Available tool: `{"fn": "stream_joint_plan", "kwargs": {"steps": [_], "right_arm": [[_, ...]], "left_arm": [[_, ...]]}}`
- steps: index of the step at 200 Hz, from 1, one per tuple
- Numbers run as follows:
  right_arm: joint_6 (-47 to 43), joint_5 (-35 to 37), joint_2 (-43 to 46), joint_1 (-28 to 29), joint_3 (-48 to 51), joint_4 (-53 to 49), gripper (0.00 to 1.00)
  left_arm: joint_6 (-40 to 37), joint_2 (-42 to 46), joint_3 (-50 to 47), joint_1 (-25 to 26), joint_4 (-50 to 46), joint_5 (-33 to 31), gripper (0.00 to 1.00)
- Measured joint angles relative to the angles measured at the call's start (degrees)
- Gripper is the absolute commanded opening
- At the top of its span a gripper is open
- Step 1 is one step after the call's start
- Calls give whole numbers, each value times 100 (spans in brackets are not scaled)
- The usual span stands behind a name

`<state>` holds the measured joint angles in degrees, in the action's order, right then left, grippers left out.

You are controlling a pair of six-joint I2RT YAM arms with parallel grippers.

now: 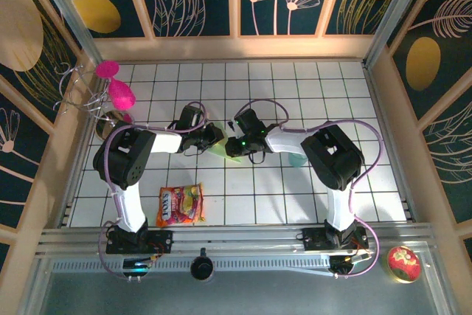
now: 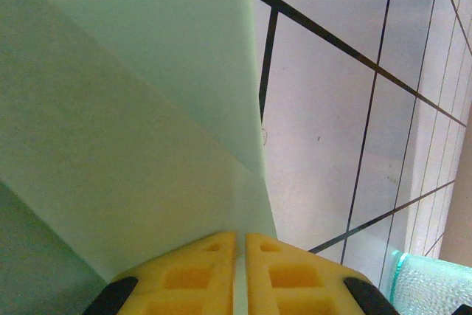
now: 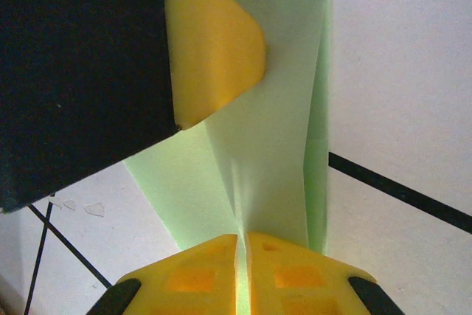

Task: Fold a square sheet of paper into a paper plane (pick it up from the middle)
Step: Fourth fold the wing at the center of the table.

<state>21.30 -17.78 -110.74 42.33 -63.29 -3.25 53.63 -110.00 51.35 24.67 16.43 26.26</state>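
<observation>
Top external view puts the paper point(image 1: 223, 150) at the middle of the counter point(image 1: 346, 108), between the two arms, with the left gripper point(image 1: 212, 138) and right gripper point(image 1: 237, 132) meeting over it. From the left wrist we see the left gripper point(image 2: 240, 271) slightly open over the paper point(image 2: 133, 145), which spreads away in overlapping layers with a diagonal fold line. From the right wrist, the right gripper point(image 3: 242, 271) is closing on the paper point(image 3: 273, 145), here creased lengthwise into a narrow strip.

We judge the task to be partway: some folds are made and both grippers are at the sheet, but nothing like a pointed dart shows, so the shaping folds and the final crease are left.

As for containers, the cup point(image 1: 297, 158) stands just beside the right arm, its rim catching the left wrist view point(image 2: 435, 285); we cannot tell what is in it. A snack bag point(image 1: 181, 204) lies sealed toward the near-left corner. A round tin point(image 1: 403, 263) sits past the near edge by the right corner, apparently closed.
</observation>
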Motion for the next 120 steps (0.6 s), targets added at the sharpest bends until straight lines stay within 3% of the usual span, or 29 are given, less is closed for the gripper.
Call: {"fn": "stream_joint_plan", "kwargs": {"steps": [120], "right_arm": [[-136, -70, 57, -44, 210, 87, 10]], "left_arm": [[-63, 0, 96, 11, -240, -144, 10]]}}
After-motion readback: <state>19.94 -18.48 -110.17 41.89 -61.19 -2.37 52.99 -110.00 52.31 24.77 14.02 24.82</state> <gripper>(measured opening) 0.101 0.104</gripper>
